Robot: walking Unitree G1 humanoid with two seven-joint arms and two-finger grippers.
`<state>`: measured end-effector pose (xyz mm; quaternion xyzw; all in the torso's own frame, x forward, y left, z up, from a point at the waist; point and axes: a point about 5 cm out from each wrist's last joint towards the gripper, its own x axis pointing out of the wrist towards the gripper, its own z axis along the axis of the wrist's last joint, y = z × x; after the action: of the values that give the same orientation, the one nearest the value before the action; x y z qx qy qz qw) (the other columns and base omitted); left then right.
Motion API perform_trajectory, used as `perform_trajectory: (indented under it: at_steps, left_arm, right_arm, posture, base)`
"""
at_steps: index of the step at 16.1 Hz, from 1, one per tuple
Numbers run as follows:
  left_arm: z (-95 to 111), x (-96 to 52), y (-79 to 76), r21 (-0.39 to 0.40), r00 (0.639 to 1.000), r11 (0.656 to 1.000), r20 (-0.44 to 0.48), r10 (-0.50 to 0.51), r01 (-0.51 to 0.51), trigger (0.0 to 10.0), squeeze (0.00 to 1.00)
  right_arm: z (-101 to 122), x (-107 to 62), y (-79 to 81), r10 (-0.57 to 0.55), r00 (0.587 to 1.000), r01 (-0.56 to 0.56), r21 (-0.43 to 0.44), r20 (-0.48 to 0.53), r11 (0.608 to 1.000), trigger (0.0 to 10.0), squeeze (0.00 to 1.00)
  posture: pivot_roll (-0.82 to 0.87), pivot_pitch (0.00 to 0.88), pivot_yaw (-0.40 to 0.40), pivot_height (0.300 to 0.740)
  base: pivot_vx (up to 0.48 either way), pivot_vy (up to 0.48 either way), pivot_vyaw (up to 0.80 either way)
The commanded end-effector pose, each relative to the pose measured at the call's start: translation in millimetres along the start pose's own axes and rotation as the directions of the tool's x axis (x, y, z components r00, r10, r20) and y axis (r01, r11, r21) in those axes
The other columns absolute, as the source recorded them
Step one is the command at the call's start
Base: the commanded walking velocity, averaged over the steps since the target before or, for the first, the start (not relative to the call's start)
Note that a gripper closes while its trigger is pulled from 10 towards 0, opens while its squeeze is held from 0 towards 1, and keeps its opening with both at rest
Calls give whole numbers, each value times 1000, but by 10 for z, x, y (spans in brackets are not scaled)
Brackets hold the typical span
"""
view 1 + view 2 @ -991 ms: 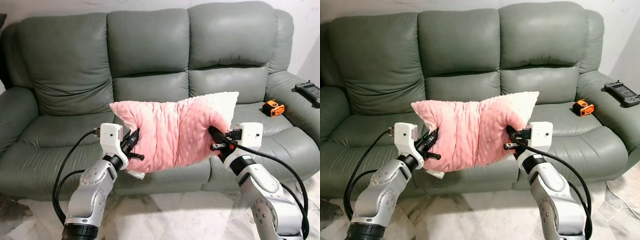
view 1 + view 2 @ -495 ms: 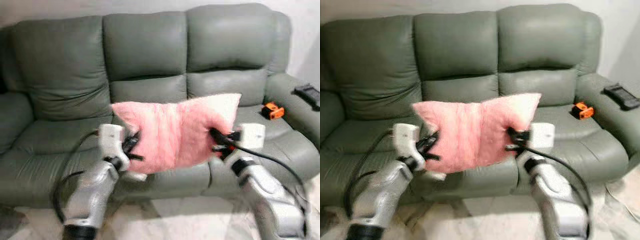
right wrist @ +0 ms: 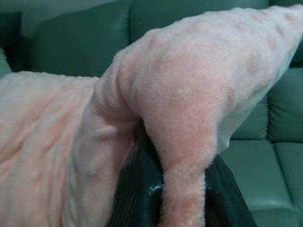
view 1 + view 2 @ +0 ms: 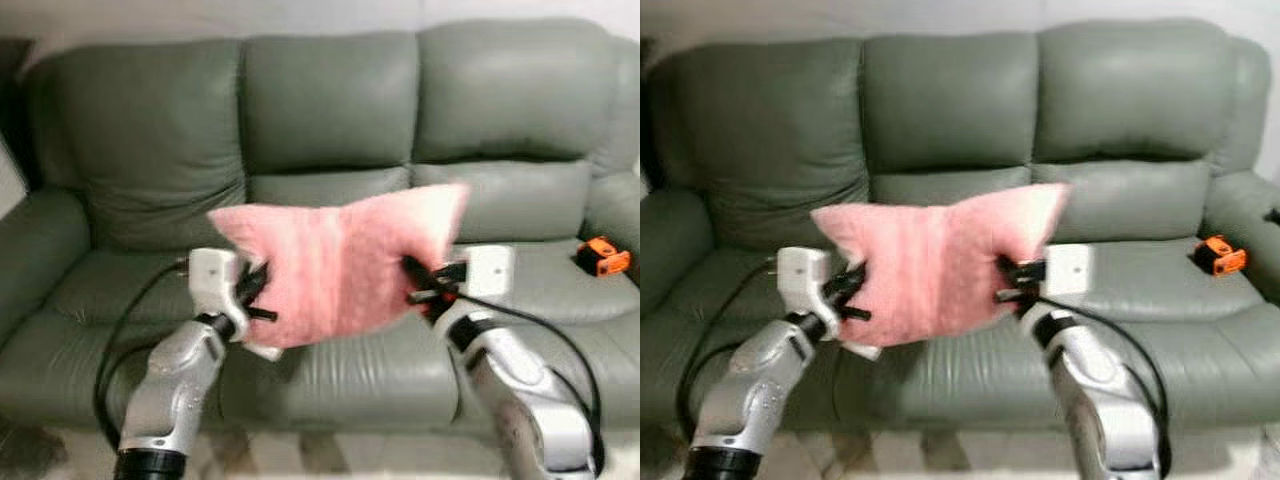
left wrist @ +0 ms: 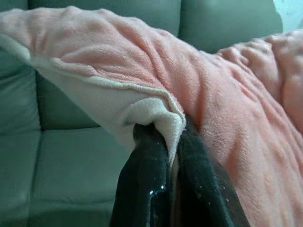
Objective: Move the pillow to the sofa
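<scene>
**Two grippers on the pillow, sofa sliding across your view**

Two pinches carry the pink plush pillow (image 4: 340, 268) in the air in front of the grey-green leather sofa (image 4: 330, 110), above the front edge of the seat cushions and not yet resting on them. Your left gripper (image 4: 255, 292) is clamped on the pillow's cream-backed edge; in the left wrist view the black fingers (image 5: 147, 189) close around a fold of the fabric. Your right gripper (image 4: 420, 283) is clenched on the opposite end, its fingers (image 3: 137, 198) buried under a bulge of pink fleece.

Against a second ago, the grip and the pillow's place between the arms look unchanged. What shifted is the whole picture: the sofa has slid to the right, its left armrest (image 4: 35, 240) now shows more fully, and the orange tape measure (image 4: 599, 256) sits close to the right edge. That, with the blur, reads as the camera turning or stepping, not the things moving. You appear to be lining up on the middle seat, with the lowering and release remaining.
</scene>
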<state>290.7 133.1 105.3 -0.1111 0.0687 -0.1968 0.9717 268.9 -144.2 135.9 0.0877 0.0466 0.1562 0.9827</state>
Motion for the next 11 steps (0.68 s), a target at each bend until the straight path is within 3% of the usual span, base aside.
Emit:
perform_trajectory:
  at_steps: [1,3,11]
  left_arm:
    - [58,62,-132,7,998,999,25,-54,54,10000,0]
    - [50,62,-127,12,999,999,16,-47,47,10000,0]
    - [0,69,-141,24,998,998,-2,-56,56,10000,0]
  right_arm:
    - [87,-9,-14,3,999,-3,-15,34,1000,10000,0]
    - [77,-13,-16,4,999,-3,-14,31,1000,10000,0]
    - [63,-9,-4,1,1000,-1,-11,31,1000,10000,0]
  posture:
    - [-218,0,51,740]
    - [-217,0,50,740]
    - [-214,0,56,740]
  base:
    - [379,244,0]
    - [311,0,0]
    - [0,0,0]
